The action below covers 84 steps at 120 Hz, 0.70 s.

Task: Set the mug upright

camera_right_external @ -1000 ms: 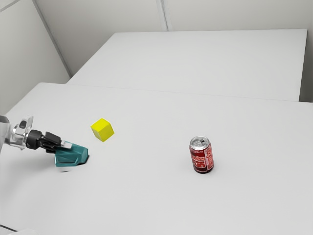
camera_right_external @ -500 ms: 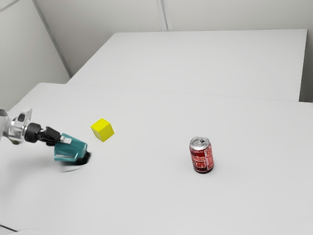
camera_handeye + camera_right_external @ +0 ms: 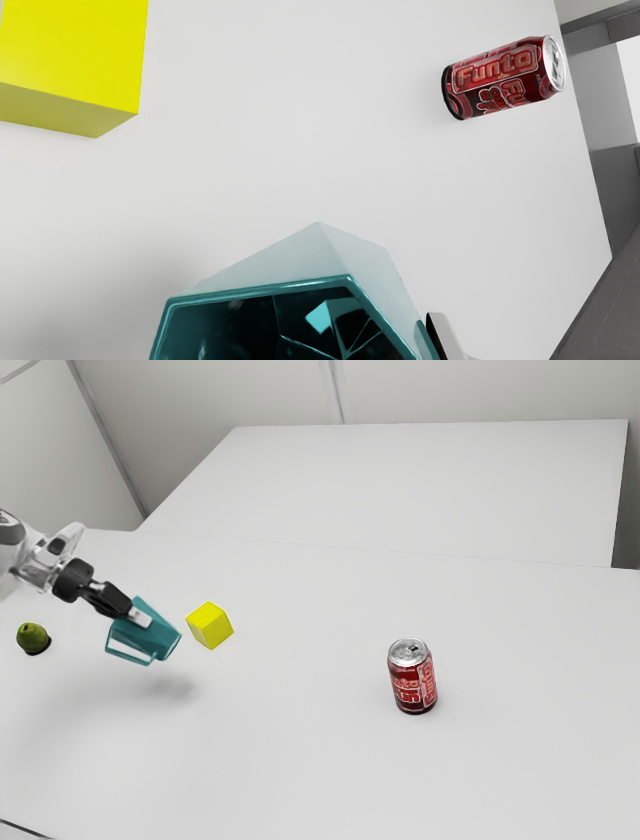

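The claw (image 3: 138, 618) has the mug (image 3: 154, 636) gripped at its tips, parted by what it holds, and carries it tilted above the counter (image 3: 300, 760), though the far finger's contact is hard to make out and I judge the hold mainly from the mug hanging clear. Its long axis slants outward and down from the claw, mouth facing back toward the palm and base leading away, so the coming turn probably needs the claw pitched more steeply downward to bring that base underneath, with the yellow cube (image 3: 209, 626) just beyond the claw's reach.
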Tool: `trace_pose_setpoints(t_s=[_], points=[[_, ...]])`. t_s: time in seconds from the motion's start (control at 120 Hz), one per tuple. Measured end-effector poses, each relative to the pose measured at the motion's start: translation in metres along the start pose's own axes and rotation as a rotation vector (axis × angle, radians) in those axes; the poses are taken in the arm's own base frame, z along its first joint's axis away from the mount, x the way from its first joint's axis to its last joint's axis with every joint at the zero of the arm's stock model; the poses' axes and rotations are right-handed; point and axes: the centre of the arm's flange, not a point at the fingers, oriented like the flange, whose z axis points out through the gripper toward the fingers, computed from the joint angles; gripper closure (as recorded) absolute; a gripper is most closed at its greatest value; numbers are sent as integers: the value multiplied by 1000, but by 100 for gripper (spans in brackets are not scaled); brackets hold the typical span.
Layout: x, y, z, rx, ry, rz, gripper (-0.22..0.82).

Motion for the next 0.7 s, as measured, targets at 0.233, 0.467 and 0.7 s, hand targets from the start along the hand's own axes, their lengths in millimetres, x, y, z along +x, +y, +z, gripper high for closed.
trace_pose_setpoints(t_s=[0.233, 0.467, 0.7], points=[[25, 73, 0, 203, -159, 36, 78], [45, 118, 30, 392, -266, 26, 77], [50, 136, 68, 580, -295, -4, 77]])
